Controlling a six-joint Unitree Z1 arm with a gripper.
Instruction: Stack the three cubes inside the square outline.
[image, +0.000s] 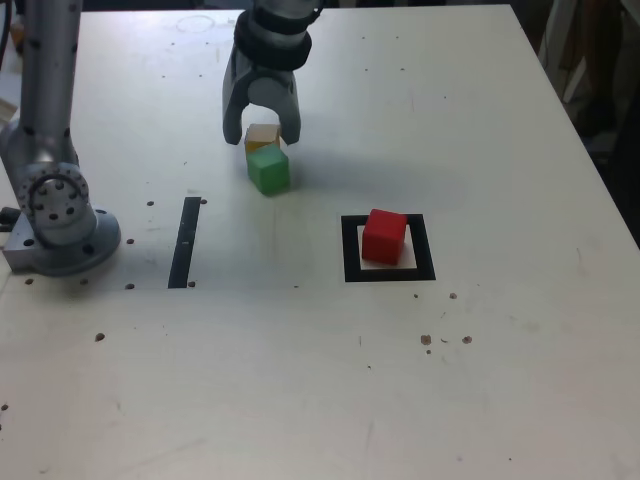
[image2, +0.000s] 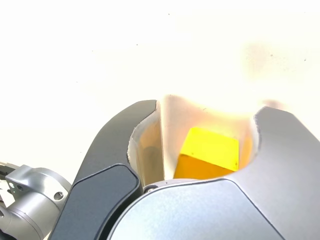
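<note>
Taking the square outline (image: 389, 249) as the landmark, 1 of the 3 cubes is already where it belongs: the red cube (image: 384, 236) sits inside the black frame, covering most of its pale centre and seeming slightly turned against the frame's edges. That reads as the base of the stack, so roughly a third of the job looks done. The other 2 cubes lie well apart from the outline, toward the exterior view's left and farther from the camera. The green cube (image: 269, 169) rests on the table (image: 320, 400) with nothing gripping it, and the yellow cube (image: 262, 136) sits just behind it, touching it or nearly so; the pictures do not settle which. The gripper (image: 261, 134) stands over the yellow cube, pointing down, with 1 finger on each side of it. In the wrist view the yellow cube (image2: 209, 159) shows between the 2 dark fingers (image2: 112, 150), and a pale gap is visible on either side of it, so the jaws are at a narrow setting around the cube but not shown pressing on it; whether they have any hold yet I cannot tell. The cube appears to be resting on the table, not lifted. Left to do, as I judge it: secure and carry the yellow cube onto the red one, then fetch the green cube and set it on top. The narrow black strip (image: 184, 242), on the outline's left in the exterior view, plays no part.
</note>
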